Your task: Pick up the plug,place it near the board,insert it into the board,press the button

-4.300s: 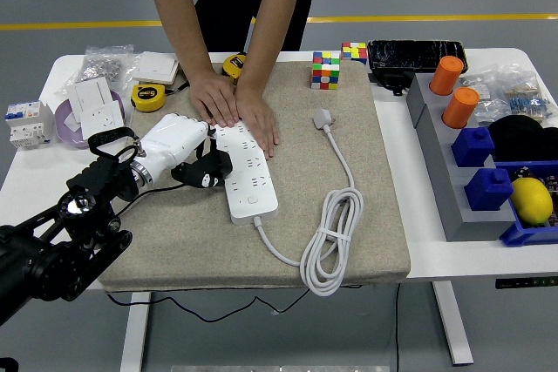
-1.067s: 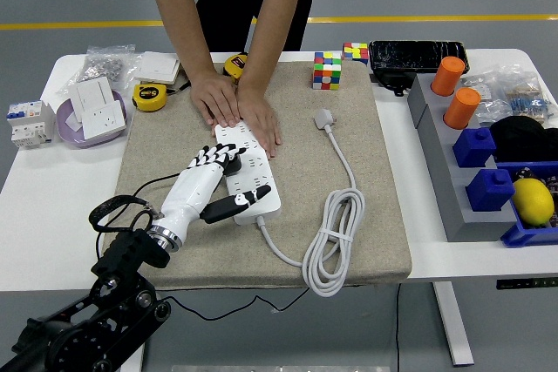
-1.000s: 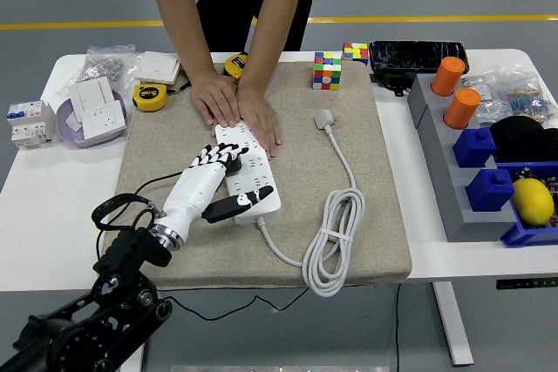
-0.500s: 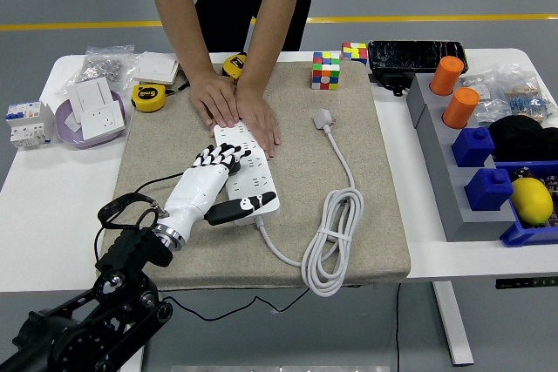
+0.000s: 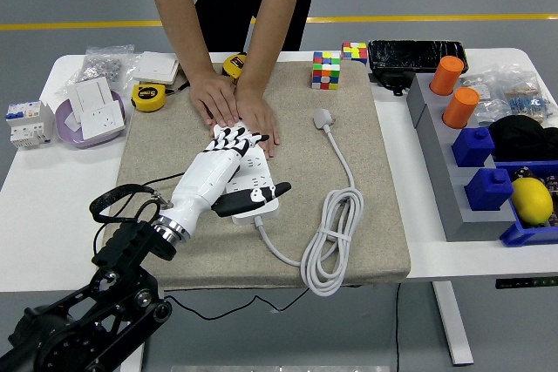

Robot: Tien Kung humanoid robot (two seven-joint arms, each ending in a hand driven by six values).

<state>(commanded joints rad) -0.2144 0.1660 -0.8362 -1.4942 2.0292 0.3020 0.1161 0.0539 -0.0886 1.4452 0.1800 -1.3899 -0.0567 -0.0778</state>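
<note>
The white power strip lies lengthwise on the beige mat. A person at the far side presses both hands flat on its far end. My left hand lies over the strip, open, with the fingers stretched toward the person's hands and the black thumb sticking out right across the near end. The white plug lies loose on the mat to the right of the strip. Its cable runs down to a coil and back to the strip's near end.
Two colour cubes and a black case stand at the back. On the right, a grey rack holds orange cylinders and blue blocks, and a yellow fruit lies in a blue bin beside it. At the left are tape measures, a purple plate holding a socket, and a breaker.
My left hand has slid forward along the strip toward the person's hands, and the thumb has swung further right. The person's hands, plug and cable have not moved.
</note>
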